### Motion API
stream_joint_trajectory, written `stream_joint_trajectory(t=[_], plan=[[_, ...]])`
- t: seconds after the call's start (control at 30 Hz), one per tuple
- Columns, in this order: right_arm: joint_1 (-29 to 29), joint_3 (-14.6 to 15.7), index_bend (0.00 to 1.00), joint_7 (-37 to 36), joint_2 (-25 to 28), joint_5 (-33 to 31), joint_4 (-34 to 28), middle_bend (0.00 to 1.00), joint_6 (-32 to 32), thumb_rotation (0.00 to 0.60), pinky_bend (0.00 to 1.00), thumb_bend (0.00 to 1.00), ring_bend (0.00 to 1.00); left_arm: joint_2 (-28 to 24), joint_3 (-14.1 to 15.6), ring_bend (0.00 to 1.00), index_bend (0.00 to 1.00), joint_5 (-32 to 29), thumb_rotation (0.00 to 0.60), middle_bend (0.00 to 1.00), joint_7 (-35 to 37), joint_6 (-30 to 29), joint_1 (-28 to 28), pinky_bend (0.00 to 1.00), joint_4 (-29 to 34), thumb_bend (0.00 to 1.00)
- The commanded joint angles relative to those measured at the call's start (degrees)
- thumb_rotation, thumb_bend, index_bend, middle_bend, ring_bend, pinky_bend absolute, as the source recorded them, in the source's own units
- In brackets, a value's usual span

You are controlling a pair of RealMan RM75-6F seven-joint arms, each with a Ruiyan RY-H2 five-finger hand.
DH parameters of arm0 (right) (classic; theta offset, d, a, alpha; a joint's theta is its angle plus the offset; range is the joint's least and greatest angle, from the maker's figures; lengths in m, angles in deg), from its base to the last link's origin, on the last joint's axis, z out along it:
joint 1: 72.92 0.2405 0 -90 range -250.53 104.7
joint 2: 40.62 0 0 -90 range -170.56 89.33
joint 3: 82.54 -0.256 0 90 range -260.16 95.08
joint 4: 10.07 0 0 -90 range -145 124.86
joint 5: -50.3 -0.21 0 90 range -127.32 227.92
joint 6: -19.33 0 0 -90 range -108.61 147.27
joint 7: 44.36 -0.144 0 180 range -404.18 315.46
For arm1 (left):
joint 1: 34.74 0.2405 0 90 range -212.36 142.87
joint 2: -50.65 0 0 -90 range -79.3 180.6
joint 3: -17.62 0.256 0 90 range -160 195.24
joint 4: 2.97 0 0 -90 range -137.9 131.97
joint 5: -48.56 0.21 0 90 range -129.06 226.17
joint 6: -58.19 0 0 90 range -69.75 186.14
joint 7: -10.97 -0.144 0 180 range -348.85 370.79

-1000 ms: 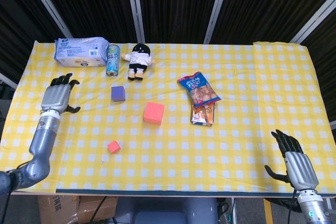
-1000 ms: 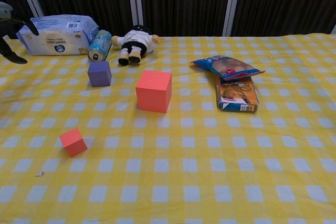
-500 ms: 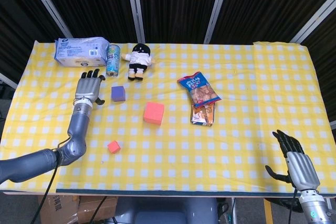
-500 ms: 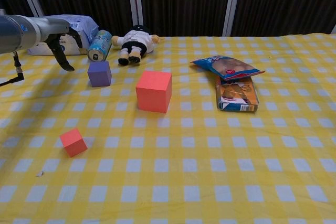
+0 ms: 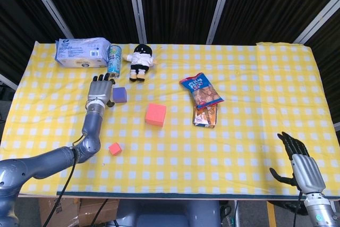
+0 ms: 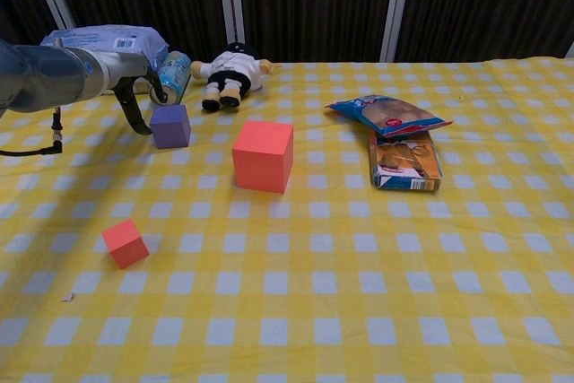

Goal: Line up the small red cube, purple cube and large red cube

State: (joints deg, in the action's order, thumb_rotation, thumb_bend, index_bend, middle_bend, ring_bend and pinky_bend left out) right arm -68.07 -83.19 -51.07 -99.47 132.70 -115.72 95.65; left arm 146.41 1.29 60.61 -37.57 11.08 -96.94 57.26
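Head view: left hand [image 5: 100, 92] just beside purple cube [image 5: 119, 94], fingers spread, holding nothing; right hand [image 5: 300, 165] open at near edge of surface [image 5: 255, 147], well apart.
Cubes: small red cube [image 5: 115, 149] nearest, large red cube [image 5: 155, 114] mid-surface; probably light foam, best gripped across opposite flat faces.
Chest view: left hand [image 6: 142, 94] beside purple cube [image 6: 169, 126]; contact unclear, fingers partly hidden; right hand out of frame.

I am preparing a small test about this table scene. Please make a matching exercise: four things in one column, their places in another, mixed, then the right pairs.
1. purple foam cube
2. small red foam cube
3. large red foam cube
4. black-haired doll

A. nearest the front edge
B. beside the left hand
C. next to the drink can
D. between the purple cube and the snack bag

Pairs: 1-B, 2-A, 3-D, 4-C
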Motion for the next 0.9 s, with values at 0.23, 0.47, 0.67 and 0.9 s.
stream_joint_trajectory(t=[0.23,0.47,0.67,0.9], plan=[[-0.2,0.0,0.0,-0.4,0.2,0.1,0.0,0.0,0.3,0.6,0.0,0.34,0.0,3.5,0.2,0.0,0.24,-0.9,0.6,0.0,-0.8,2.5,-1.6,0.0,-5.0,0.29],[-0.3,-0.1,0.0,-0.8,0.3,0.1,0.1,0.0,0.4,0.6,0.0,0.34,0.0,4.9,0.1,0.0,0.43,-0.3,0.6,0.0,0.0,3.0,-1.8,0.0,-6.3,0.36],[-0.4,0.0,0.0,-0.7,0.2,0.3,0.3,0.0,0.9,0.6,0.0,0.34,0.0,2.7,-0.3,0.0,0.45,3.5,0.6,0.0,3.1,1.5,-0.4,0.0,-1.1,0.37],[-0.5,-0.1,0.0,-0.4,0.0,0.5,0.3,0.0,1.1,0.6,0.0,0.35,0.0,-3.0,0.9,0.0,0.44,8.4,0.6,0.0,5.7,-0.3,2.3,0.0,10.7,0.37]])
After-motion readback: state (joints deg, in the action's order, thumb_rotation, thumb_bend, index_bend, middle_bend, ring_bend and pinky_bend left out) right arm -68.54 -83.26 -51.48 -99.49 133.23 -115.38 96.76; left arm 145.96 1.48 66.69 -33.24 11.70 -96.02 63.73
